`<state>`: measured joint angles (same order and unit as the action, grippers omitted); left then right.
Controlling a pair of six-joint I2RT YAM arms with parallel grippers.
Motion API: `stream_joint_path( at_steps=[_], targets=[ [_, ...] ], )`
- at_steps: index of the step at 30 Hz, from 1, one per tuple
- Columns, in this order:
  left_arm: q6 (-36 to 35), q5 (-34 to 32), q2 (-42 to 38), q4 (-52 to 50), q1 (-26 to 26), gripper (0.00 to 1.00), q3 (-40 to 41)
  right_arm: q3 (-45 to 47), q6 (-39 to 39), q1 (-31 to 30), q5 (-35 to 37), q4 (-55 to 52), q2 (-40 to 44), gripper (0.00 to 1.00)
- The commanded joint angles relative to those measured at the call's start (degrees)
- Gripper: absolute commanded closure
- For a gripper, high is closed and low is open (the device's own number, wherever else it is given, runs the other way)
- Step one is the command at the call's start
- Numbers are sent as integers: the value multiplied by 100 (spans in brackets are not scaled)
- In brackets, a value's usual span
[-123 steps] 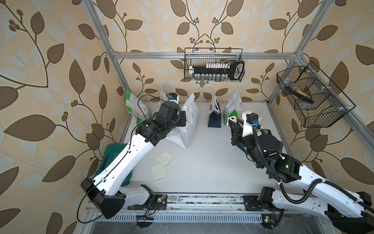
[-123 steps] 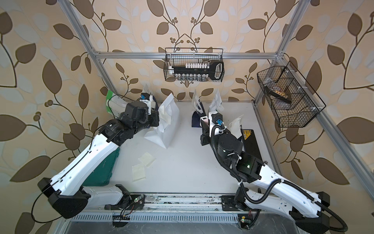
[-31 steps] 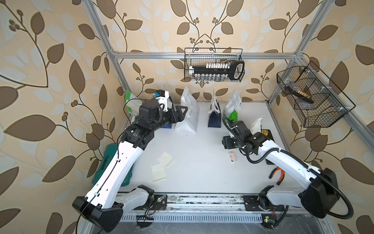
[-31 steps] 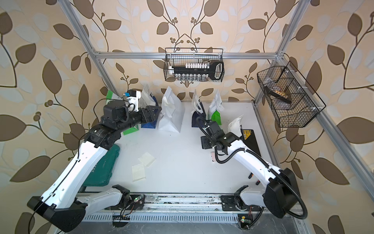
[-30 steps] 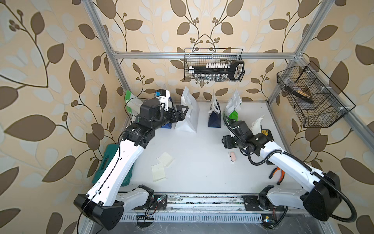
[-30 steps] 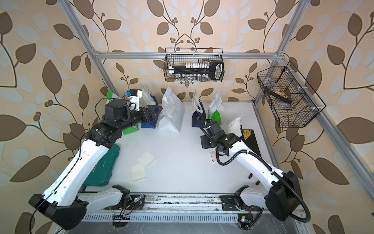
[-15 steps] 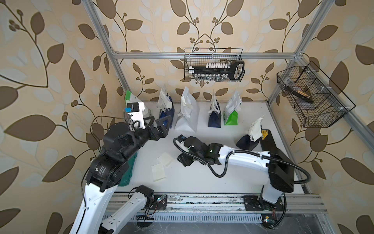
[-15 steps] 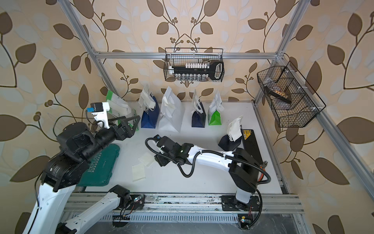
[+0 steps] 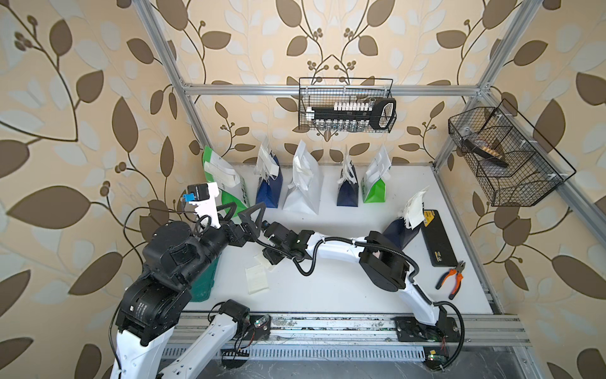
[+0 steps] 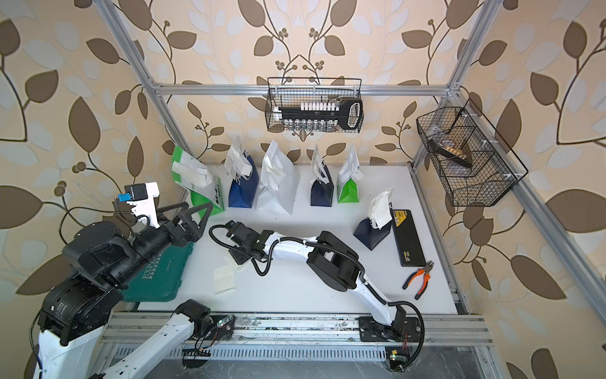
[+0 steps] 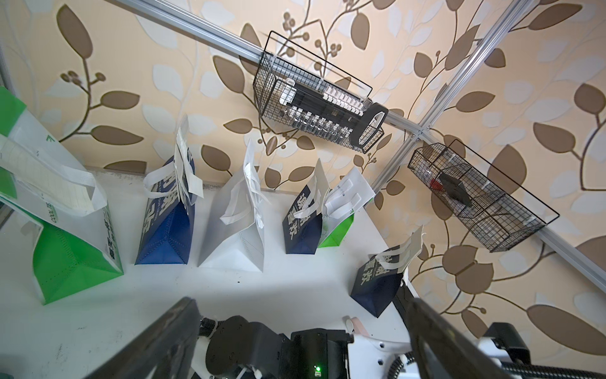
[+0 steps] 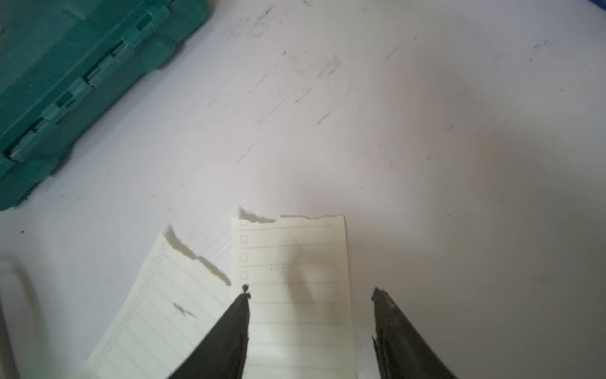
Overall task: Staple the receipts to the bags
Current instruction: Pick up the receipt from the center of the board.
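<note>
Six bags show in both top views: a green-and-white one (image 9: 226,187), a navy one (image 9: 269,188), a white one (image 9: 303,192), a small navy one (image 9: 347,193) and a small green one (image 9: 374,190) in a row at the back. Another navy bag (image 9: 401,229) stands apart at the right with a receipt (image 9: 414,208) at its top. Two loose receipts (image 12: 292,262) (image 12: 170,295) lie side by side on the table. My right gripper (image 12: 311,292) hangs open just over them, straddling one slip. My left gripper (image 9: 244,211) is open and empty, raised in front of the bags.
A teal tool case (image 10: 157,275) lies at the front left, close to the receipts. A black case (image 9: 437,238) and orange pliers (image 9: 452,279) lie at the right. Wire baskets (image 9: 347,111) (image 9: 505,157) hang on the back and right walls. A small pink object (image 11: 356,323) lies beside the right arm.
My right arm has swung from the table's right side across to the loose receipts at the left. My left arm has drawn back from the bags and risen, jaws wide.
</note>
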<state>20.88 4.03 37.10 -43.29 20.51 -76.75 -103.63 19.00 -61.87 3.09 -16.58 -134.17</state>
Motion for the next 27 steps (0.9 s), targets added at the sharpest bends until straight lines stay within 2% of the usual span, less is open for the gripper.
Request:
stream_joint_path(
  at_steps=[1, 12, 14, 18, 22, 24, 27],
  targets=[
    [-175, 76, -11, 42, -55, 1, -86, -410, -120, 31, 143, -291, -293, 40],
    [-212, 49, -37, 72, -51, 1, -51, -1462, -439, -109, 324, -1386, -1124, 44],
    [-208, 9, -19, 42, -51, 1, -78, -1637, -451, -140, 370, -1723, -1313, 49],
    [-214, 19, -36, 63, -55, 1, -80, -1332, -413, -141, 299, -1753, -1301, 59],
    [-222, 12, -36, 66, -48, 1, -90, -1352, -483, -157, 506, -2023, -1405, 76],
    [-220, 16, -41, 56, -54, 1, -97, -1375, -530, -170, 569, -2134, -1459, 79],
    [-230, -20, -47, 49, -53, 1, -95, -1284, -556, -189, 602, -2144, -1472, 89]
  ],
)
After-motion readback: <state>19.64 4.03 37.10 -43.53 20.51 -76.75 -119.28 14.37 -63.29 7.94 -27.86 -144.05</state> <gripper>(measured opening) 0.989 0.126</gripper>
